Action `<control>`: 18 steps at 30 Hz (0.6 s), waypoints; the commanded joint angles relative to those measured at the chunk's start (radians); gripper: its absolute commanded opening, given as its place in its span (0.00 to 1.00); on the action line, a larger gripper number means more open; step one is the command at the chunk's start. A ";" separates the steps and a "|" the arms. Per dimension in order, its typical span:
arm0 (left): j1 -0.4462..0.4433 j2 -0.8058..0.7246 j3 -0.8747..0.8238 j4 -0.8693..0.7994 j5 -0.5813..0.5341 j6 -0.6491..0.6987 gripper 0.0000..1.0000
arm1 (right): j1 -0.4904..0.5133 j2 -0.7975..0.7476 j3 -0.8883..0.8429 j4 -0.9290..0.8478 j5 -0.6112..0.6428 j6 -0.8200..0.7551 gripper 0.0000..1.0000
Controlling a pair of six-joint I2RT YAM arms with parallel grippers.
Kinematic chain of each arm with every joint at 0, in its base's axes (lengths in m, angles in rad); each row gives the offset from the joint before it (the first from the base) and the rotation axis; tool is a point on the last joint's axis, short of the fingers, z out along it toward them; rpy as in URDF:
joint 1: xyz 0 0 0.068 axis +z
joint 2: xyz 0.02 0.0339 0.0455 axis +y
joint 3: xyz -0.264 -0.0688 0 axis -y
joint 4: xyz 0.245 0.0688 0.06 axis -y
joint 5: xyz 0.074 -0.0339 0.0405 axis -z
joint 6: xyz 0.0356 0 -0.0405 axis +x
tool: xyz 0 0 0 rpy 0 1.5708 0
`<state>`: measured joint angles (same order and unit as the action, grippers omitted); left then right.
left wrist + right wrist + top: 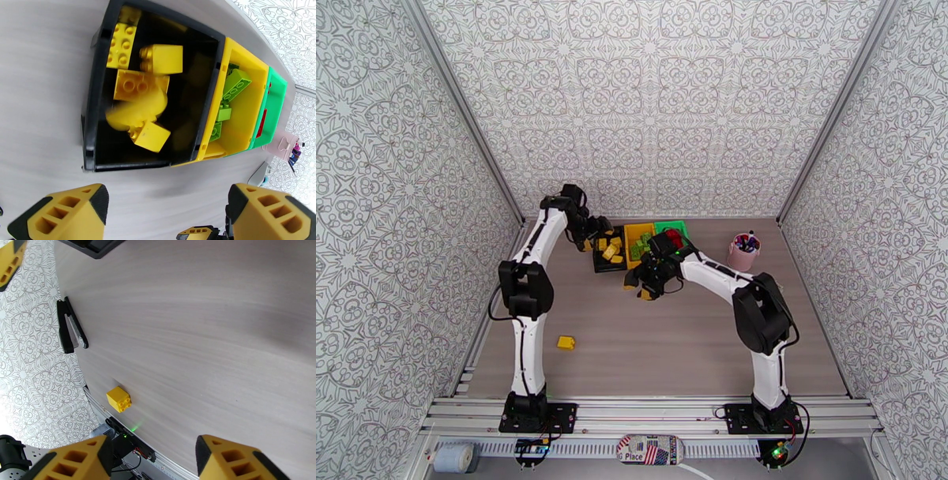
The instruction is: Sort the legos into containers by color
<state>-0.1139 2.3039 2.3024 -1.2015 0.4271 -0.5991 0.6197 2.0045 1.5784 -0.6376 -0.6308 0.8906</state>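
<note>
Now down to one loose yellow brick [566, 342], lying on the table [695, 347] beside the left arm, well apart from the bins. Elsewhere sorted: yellow bricks [140, 85] in the black bin [89, 118], one of them blurred; light green bricks [235, 83] in the yellow bin [221, 79]; red showing in the green bin [276, 102].

Left gripper [166, 205] poised at the black bin's near edge, fingers spread wide, nothing between. Right gripper [152, 453] likewise agape and empty over bare table.

Probably light, rigid, hard plastic; smooth sides likely a bit slippery. Best pinched square across two opposite flat sides, below the studs. Cornerwise grip apt to twist it out.
</note>
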 commanded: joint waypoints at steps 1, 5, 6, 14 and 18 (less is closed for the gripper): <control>0.014 -0.042 -0.023 -0.042 0.011 0.002 0.87 | -0.008 -0.042 -0.007 -0.023 0.025 -0.001 0.61; 0.012 -0.142 -0.149 -0.018 -0.035 0.019 0.90 | -0.007 -0.038 -0.005 -0.032 0.025 -0.015 0.61; 0.013 -0.168 -0.185 -0.009 -0.048 0.021 0.90 | -0.006 -0.034 -0.001 -0.038 0.024 -0.020 0.61; 0.020 -0.395 -0.539 0.083 -0.102 -0.001 0.91 | -0.006 -0.003 0.059 -0.133 0.047 -0.101 0.61; 0.025 -0.505 -0.694 0.103 -0.134 -0.025 0.91 | -0.004 0.013 0.087 -0.182 0.065 -0.145 0.61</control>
<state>-0.1032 1.8614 1.6897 -1.1336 0.3359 -0.6029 0.6197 1.9923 1.6211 -0.7551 -0.6006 0.8013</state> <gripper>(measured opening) 0.905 0.614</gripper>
